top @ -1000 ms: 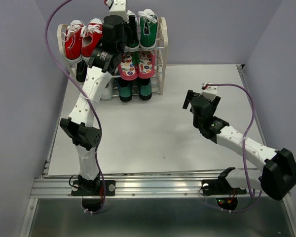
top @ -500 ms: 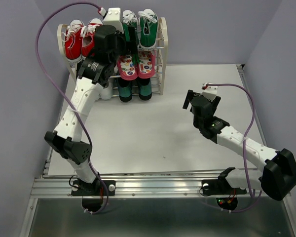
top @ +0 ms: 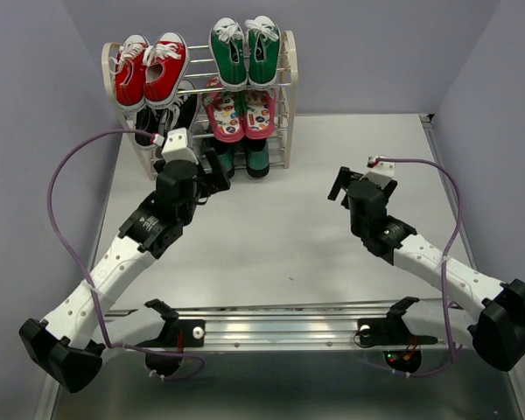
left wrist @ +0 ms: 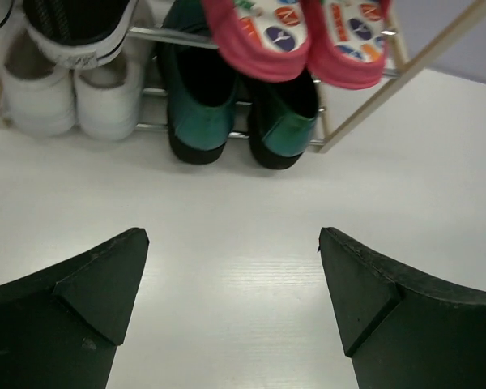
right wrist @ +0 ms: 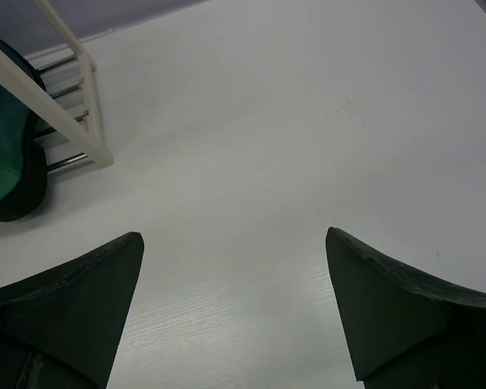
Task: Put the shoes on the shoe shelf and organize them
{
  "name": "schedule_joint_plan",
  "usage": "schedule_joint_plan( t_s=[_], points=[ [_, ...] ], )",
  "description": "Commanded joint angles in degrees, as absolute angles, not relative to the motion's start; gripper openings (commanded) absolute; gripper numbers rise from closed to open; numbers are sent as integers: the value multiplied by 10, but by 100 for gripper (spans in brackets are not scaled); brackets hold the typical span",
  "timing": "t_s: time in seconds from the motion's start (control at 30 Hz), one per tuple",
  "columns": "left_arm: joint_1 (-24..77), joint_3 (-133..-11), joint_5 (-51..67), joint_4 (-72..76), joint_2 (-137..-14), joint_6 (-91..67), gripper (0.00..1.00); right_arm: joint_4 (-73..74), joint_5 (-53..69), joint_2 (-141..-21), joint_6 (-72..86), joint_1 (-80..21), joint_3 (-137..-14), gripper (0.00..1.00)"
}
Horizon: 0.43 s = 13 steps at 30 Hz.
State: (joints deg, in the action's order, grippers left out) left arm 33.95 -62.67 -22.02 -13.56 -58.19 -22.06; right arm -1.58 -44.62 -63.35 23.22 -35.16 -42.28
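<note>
Shelf (top: 290, 87), 11 o'clock: green sneakers (top: 245, 51) top, flip-flops (top: 243, 114) middle, loafers (top: 257, 156) bottom, all on its right half. Left gripper (top: 213, 169) just before the loafers, right gripper (top: 341, 182) at 3 o'clock, both wide open and empty. Loafers probably stiff and slick; pinch the heel rim.

Your L arm (top: 114, 262) reaches fwd, well above the table; L gripper (left wrist: 232, 235) has jaws wide, empty; R arm (top: 437, 262) angles inward; R gripper (right wrist: 233, 235) also wide, empty.
</note>
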Motion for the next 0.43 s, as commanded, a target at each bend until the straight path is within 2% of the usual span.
schedule_joint_plan(
  t_s=[0.0,0.4],
  points=[
    [336,-580,-316,-184,-553,-315,99,-21,-461,-617,262,-347,-415,100],
    [337,-538,-329,-185,-485,-336,99,-24,-450,-617,271,-347,-417,100]
  ],
)
